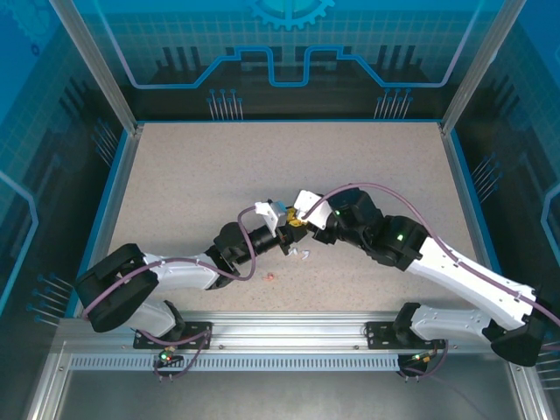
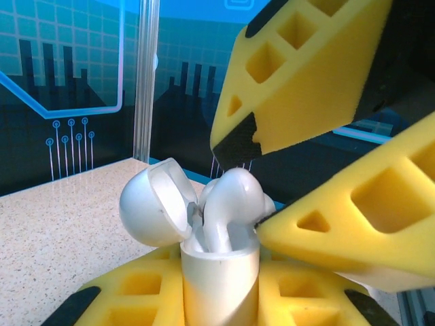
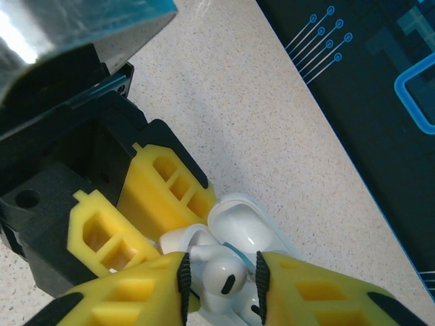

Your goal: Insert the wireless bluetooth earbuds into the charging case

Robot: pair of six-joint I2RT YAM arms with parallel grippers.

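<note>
My left gripper [image 2: 221, 295] is shut on a white charging case [image 2: 221, 278], holding it upright above the table with its rounded lid [image 2: 153, 207] hinged open. A white earbud [image 2: 231, 200] stands stem-down in the case, its head sticking out of the top. In the right wrist view the same earbud [image 3: 224, 278] lies between the black pads of my right gripper [image 3: 221, 282], with a small gap on each side, so the jaws stand open. Both grippers meet at the table's middle, left gripper [image 1: 282, 238] and right gripper [image 1: 302, 229].
Two loose white earbuds [image 1: 303, 254] and a small pinkish-red earbud [image 1: 269, 276] lie on the speckled table [image 1: 262, 166] just in front of the grippers. Blue and dark printed walls on metal posts [image 1: 92, 66] enclose the table.
</note>
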